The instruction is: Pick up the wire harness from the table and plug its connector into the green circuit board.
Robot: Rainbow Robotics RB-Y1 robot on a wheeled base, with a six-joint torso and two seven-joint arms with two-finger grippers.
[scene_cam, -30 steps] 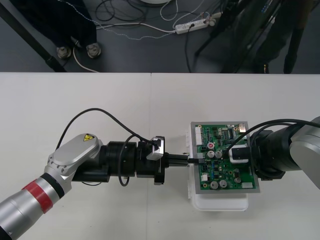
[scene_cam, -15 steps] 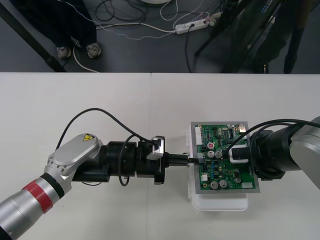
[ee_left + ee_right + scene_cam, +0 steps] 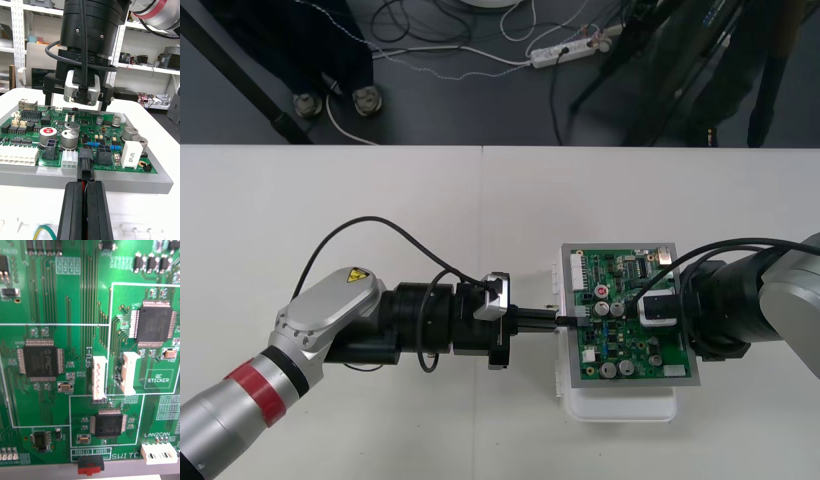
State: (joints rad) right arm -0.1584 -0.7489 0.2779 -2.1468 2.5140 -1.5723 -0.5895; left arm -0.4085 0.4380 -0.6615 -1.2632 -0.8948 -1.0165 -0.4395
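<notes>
table (image 3: pixel 380 210), left gripper (image 3: pixel 558 320) pinching plug (image 3: pixel 85 165) at board (image 3: pixel 650 352) edge — right gripper (image 3: pixel 656 308) above, grip unclear

The table (image 3: pixel 380 230) is lit brightly and evenly from overhead, and only soft, faint shadows are cast on it beneath the left arm (image 3: pixel 330 340) and around the white base (image 3: pixel 620 405). The floor (image 3: pixel 480 100) beyond the far edge is left much darker. From above, the circuit board (image 3: pixel 630 320) is shown in a flat, even tone. In the left wrist view, small highlights are caught on the metal tops of the capacitors (image 3: pixel 70 135). There the black fingers (image 3: pixel 73 213) of the left gripper (image 3: pixel 85 184) and the plug (image 3: pixel 85 167) pinched between them are left as dark shapes against the bright base. In the right wrist view a pale sheen is laid over the board beside the large chip (image 3: pixel 153 324), and the white sockets (image 3: pixel 99 377) are rendered brightest.
</notes>
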